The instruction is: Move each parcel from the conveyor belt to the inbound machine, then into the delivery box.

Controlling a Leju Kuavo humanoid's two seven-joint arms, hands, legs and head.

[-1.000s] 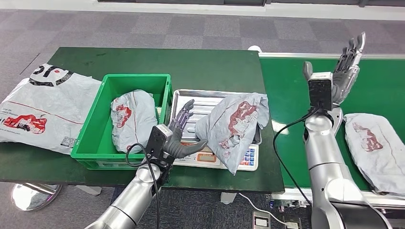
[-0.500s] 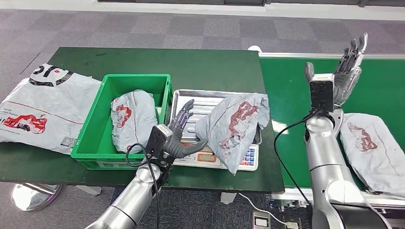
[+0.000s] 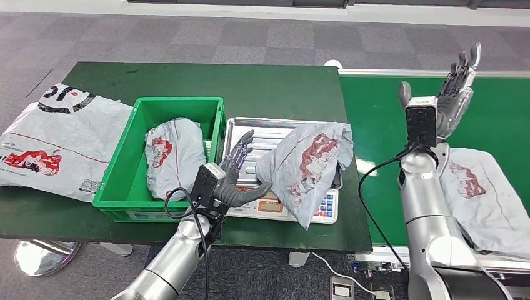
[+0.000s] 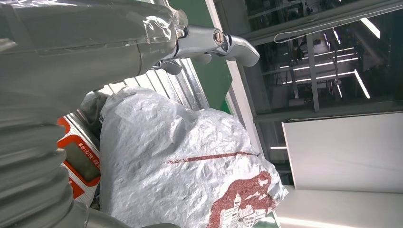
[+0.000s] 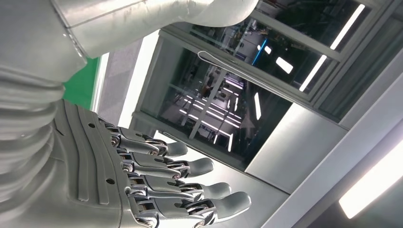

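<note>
One parcel (image 3: 172, 156) lies in your green crate (image 3: 125, 181); beside the crate, left hand (image 3: 234, 178), fingers spread, stays by another (image 3: 309, 165) on the scale (image 3: 312, 209); right hand (image 3: 453, 94) open; belt parcel (image 3: 487, 200) left.

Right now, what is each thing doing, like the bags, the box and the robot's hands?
Left hand: open, beside the scale bag.
Right hand: open, raised above the belt.
Scale bag: lying on the scale, drooping over its front.
Box bag: inside the green box.
Belt bag: lying on the belt.
Big bag: flat on the table.
</note>
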